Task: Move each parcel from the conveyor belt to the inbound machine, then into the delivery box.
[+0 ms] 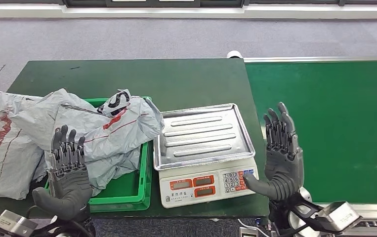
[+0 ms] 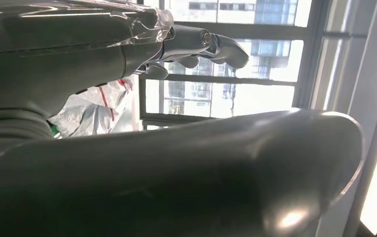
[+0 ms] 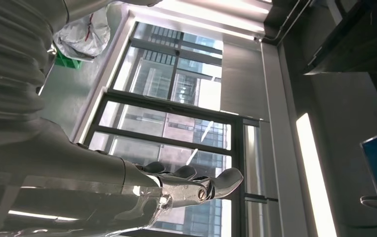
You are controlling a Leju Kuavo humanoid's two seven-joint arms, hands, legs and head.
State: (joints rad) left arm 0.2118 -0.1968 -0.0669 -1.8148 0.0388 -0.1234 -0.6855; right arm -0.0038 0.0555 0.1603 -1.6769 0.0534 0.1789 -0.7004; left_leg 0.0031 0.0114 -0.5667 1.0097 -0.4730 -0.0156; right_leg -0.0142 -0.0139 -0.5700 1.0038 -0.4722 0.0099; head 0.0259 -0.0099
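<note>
Two grey plastic parcels with red markings lie at the left: one point(image 1: 112, 128) crumpled over the green delivery box point(image 1: 139, 185), another point(image 1: 6, 143) flat on the table beside it. The inbound machine is a white scale with a bare steel tray point(image 1: 203, 136). My left hand point(image 1: 67, 170) is raised, open, fingers up, in front of the box and parcels. My right hand point(image 1: 281, 155) is raised and open beside the scale's right edge, holding nothing. The green conveyor belt point(image 1: 334, 123) at the right carries no parcel. In the left wrist view a parcel point(image 2: 90, 108) shows past the hand point(image 2: 127, 59).
The dark green table point(image 1: 142, 79) holds the box and scale. Grey floor lies beyond it. The scale's keypad point(image 1: 233, 181) faces me, near my right thumb. In the right wrist view, windows and ceiling lights show behind the hand point(image 3: 127, 187).
</note>
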